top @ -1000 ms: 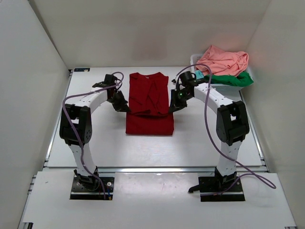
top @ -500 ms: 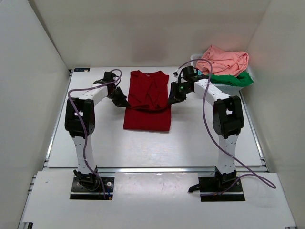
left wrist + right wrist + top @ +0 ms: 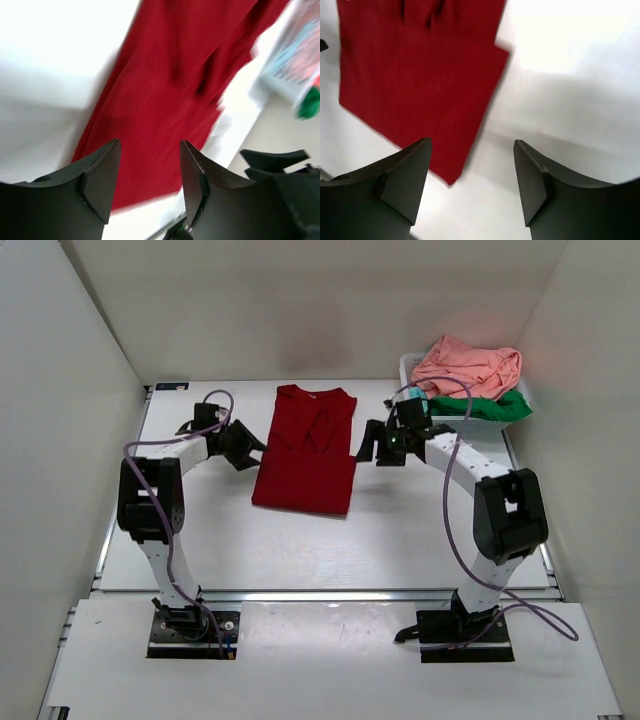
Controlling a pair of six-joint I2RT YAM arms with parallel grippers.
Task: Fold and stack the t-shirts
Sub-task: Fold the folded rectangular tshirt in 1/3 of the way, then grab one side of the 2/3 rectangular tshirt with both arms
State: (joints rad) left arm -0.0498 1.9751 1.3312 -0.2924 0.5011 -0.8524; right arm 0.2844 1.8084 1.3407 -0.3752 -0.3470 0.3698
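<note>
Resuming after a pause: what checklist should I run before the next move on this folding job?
1. Left claw open, empty: ok.
2. Right claw open, empty: ok.
3. Dark red cloth t-shirt flat on the white table, gripped by neither claw: ok.
4. Red shirt folded to stacking size: not ok, long strip.
5. Salmon pink t-shirt and green t-shirt folded: not ok, heaped in the white plastic lattice basket.
6. Creases underneath it: cannot tell.
</note>
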